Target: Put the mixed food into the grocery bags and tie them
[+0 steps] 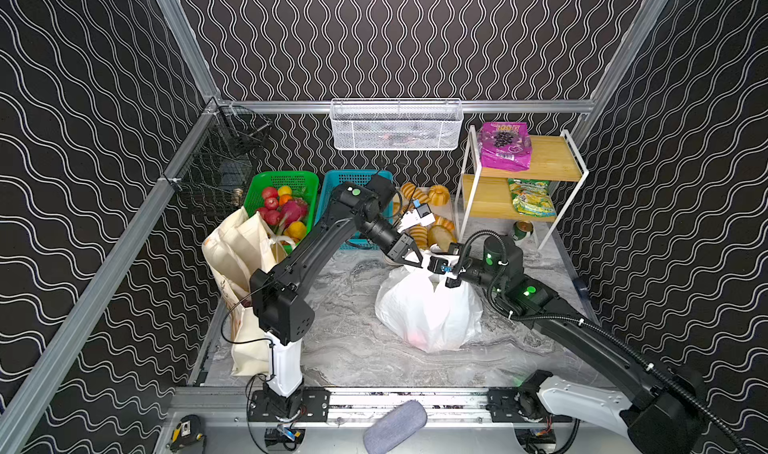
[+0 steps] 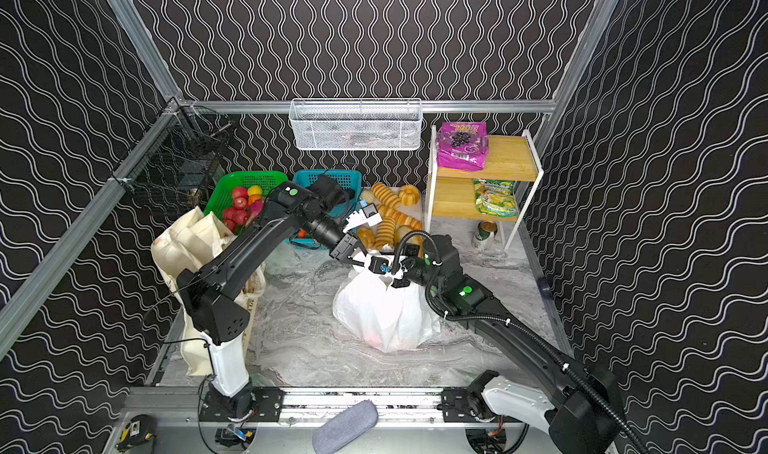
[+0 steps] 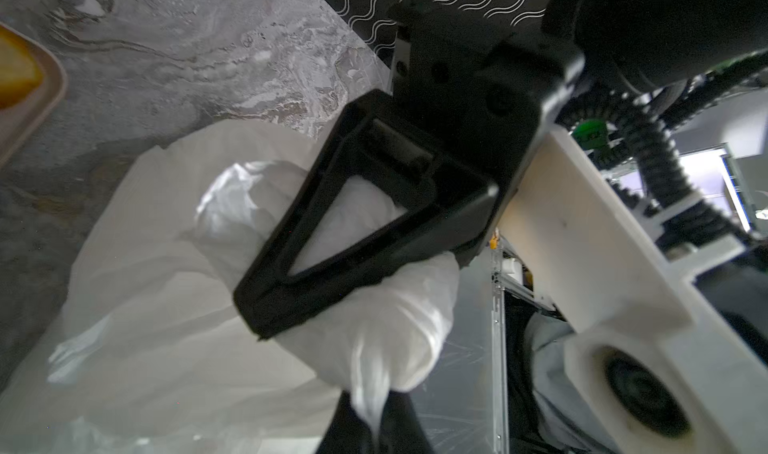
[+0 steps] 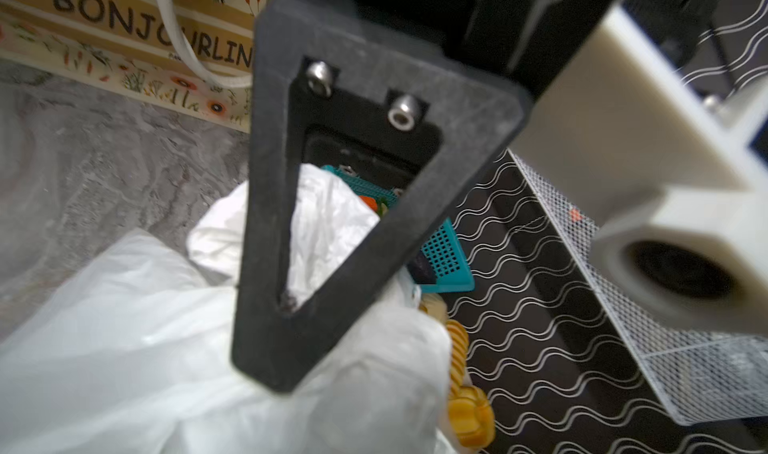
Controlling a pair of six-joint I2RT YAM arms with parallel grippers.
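Observation:
The white plastic bag (image 1: 428, 310) stands bulging mid-table, with something reddish showing through its base. My left gripper (image 1: 412, 260) and right gripper (image 1: 435, 267) meet tip to tip at its gathered top. In the left wrist view my left gripper (image 3: 374, 427) is shut on a twisted strip of the bag's handle (image 3: 370, 389). In the right wrist view, bag plastic (image 4: 374, 369) bunches behind and below my right gripper's near finger, which is in plain view. The cream flower-print tote (image 1: 237, 248) leans at the left. A purple grape-print packet (image 1: 505, 146) lies on the rack's top shelf.
A wooden two-shelf rack (image 1: 548, 161) at the back right also holds a green-yellow packet (image 1: 532, 196), and a can (image 1: 523, 229) stands under it. A green basket (image 1: 286, 177) of toy fruit, a teal basket (image 1: 357, 177) and golden toy breads (image 1: 430, 231) line the back. A white wire basket (image 1: 395, 125) hangs on the rear rail.

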